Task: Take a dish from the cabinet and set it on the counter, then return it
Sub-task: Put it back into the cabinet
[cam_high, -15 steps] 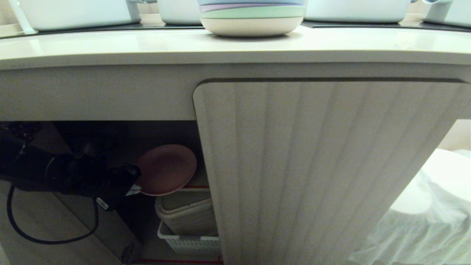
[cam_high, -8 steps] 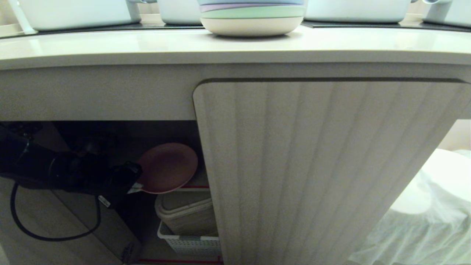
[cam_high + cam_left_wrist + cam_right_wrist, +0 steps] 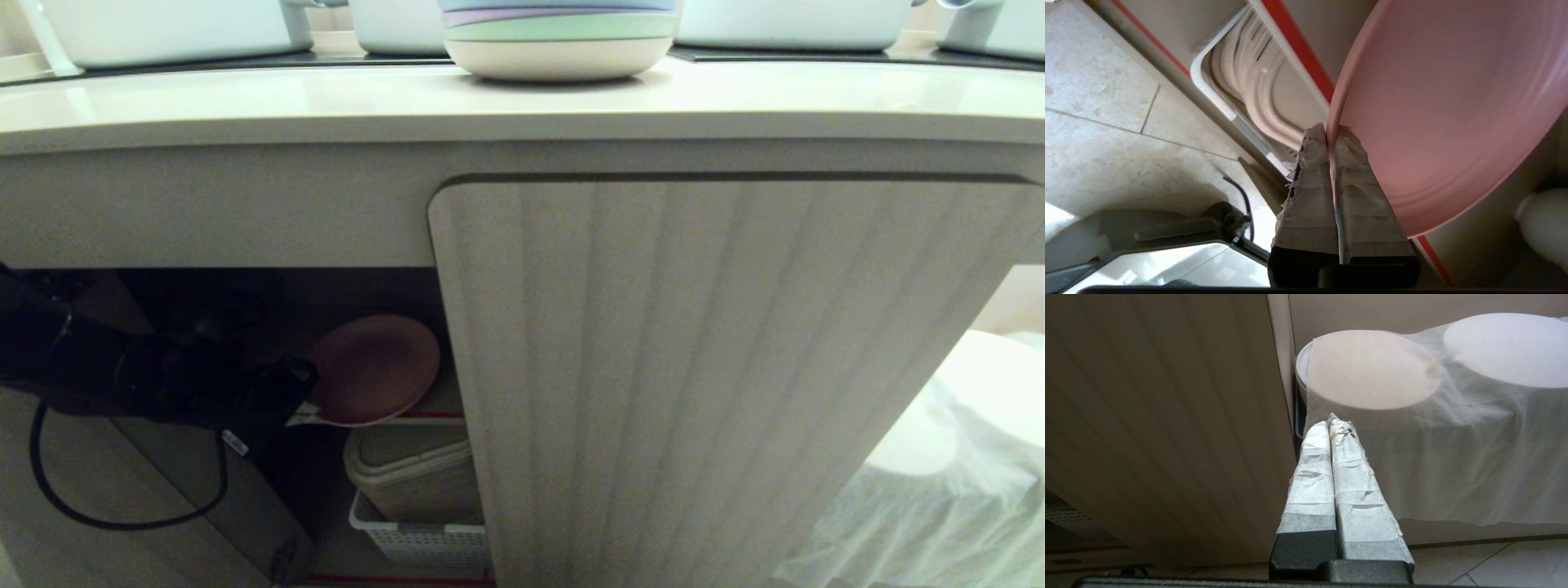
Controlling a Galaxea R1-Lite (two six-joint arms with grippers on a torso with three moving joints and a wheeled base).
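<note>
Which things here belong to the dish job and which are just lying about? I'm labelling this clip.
Belongs to the job:
- pink dish, gripped at its rim
- left gripper, shut on the dish
- cabinet
- counter

Just lying about:
- pastel plate stack on the counter
- white basket in the cabinet
- cloth-covered plates
- right gripper, parked, shut
</note>
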